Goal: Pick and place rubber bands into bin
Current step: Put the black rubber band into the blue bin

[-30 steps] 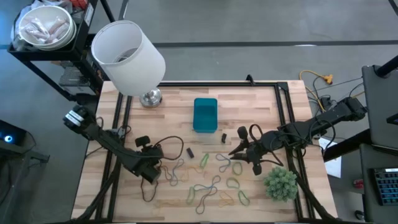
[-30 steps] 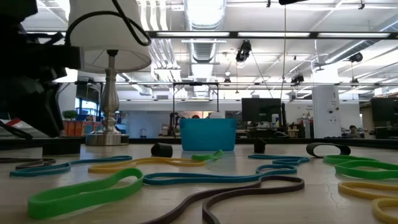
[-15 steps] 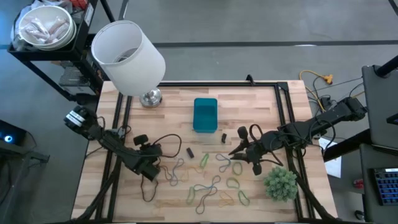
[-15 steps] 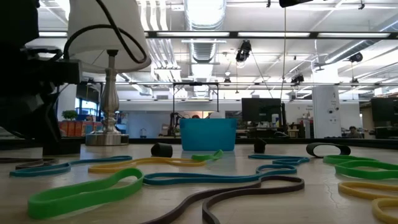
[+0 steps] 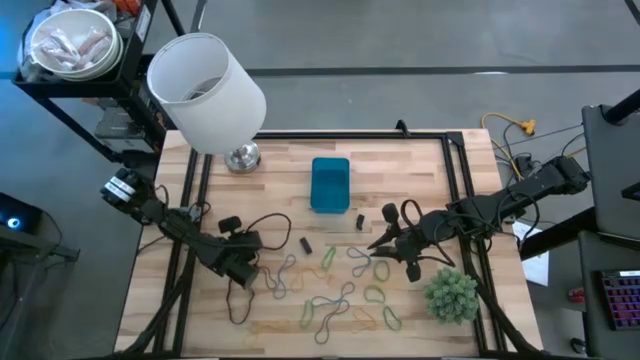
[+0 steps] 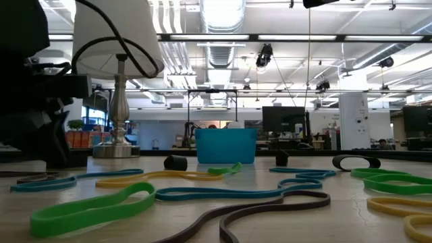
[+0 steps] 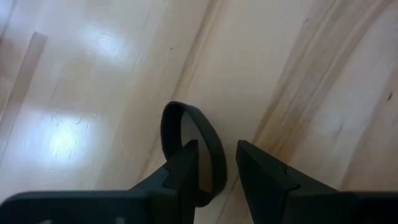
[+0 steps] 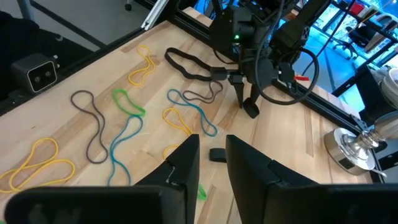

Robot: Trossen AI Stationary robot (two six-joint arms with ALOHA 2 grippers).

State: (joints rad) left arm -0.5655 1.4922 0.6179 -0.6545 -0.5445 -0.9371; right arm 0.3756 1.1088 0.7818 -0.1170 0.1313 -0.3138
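Observation:
Rubber bands (image 5: 330, 300) in green, yellow, teal and dark brown lie loose on the wooden table, in front of the blue bin (image 5: 330, 185), which also shows in the low view (image 6: 226, 145). My left gripper (image 5: 246, 277) points steeply down at the table's near left, open. In its wrist view, one side of a small dark rubber band (image 7: 186, 124) lying flat on the wood runs into the gap between its fingers (image 7: 214, 177). My right gripper (image 5: 383, 243) hangs above the bands right of centre, open with nothing between its fingers (image 8: 211, 158).
A lamp with a big white shade (image 5: 205, 90) and a metal base (image 5: 241, 157) stands at the far left. A fuzzy green plant ball (image 5: 452, 295) sits near the right front. Black cables (image 5: 270, 232) trail by the left arm. Small black pieces (image 5: 306, 245) lie before the bin.
My left gripper has sunk toward the table over the small dark band, its fingers staying open. The right arm and the bands have kept still.

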